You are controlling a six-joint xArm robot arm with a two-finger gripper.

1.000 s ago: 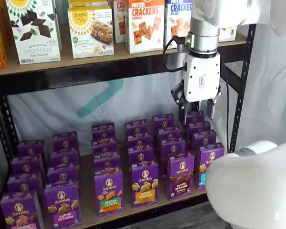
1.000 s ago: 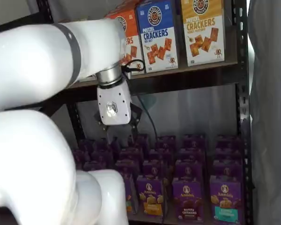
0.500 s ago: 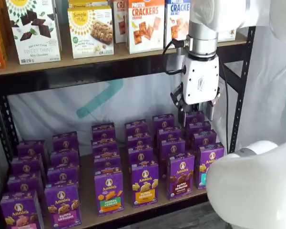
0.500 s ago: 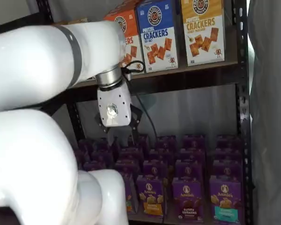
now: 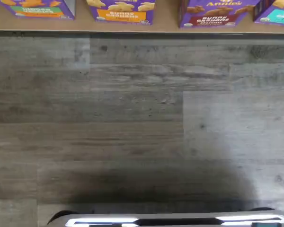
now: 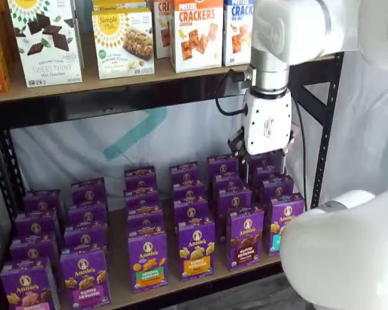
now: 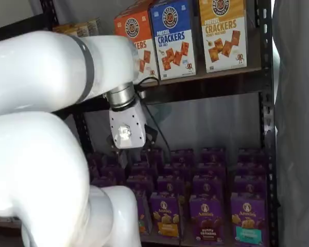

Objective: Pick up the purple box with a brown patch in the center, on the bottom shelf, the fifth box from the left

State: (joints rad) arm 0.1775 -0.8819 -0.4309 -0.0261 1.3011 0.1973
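The purple box (image 6: 246,237) with dark brown cookies on its front stands upright in the front row of the bottom shelf (image 6: 119,287). It also shows in a shelf view lower down as the purple box (image 7: 206,217). In the wrist view only the lower strip of the purple box (image 5: 213,10) appears, at the shelf's (image 5: 165,24) front edge. My gripper (image 6: 262,165) hangs above the rows behind it, a little to the right. It is open, with a gap between its black fingers (image 6: 243,168) and nothing held.
Several other purple Annie's cartons (image 6: 147,259) fill the bottom shelf in rows. Cracker boxes (image 6: 198,33) stand on the upper shelf. A black upright (image 6: 326,123) stands at the right. My white arm (image 7: 36,154) fills the foreground. Grey plank floor (image 5: 132,123) lies in front of the shelf.
The gripper has dropped a little toward the bottom shelf's boxes and shifted slightly left. Its fingers have stayed open. No box has moved.
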